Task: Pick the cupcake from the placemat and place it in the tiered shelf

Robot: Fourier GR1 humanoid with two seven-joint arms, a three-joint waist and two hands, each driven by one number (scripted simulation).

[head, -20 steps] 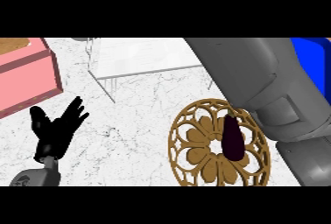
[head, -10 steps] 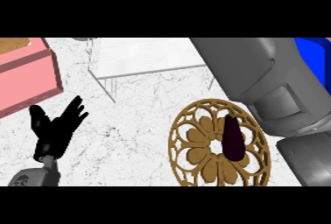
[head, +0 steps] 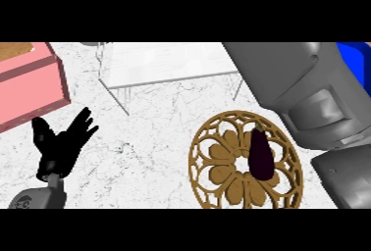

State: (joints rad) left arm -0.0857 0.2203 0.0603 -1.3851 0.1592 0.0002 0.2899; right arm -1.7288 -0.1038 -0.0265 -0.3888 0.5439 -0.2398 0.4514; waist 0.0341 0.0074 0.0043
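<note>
A round, brown openwork placemat (head: 225,169) lies on the marble counter at the lower right. A dark purple, elongated object (head: 261,156) rests on its right half; I see nothing shaped like a cupcake. The tiered shelf (head: 167,61), a white top on thin wire legs, stands at the back centre. My left hand (head: 62,144) rests open at the lower left, fingers up, apart from everything. My right forearm (head: 304,93) crosses the right side from the lower edge toward the back. Its hand lies beyond the picture's top, so I cannot see what it holds.
A pink box (head: 29,83) with a tan top stands at the back left. A blue object (head: 355,56) shows at the back right behind the right arm. Bare marble counter (head: 138,147) stretches between the left hand and the placemat.
The right forearm has shifted slightly to the right and further toward the back. The left hand and the dark object on the placemat have not moved.
</note>
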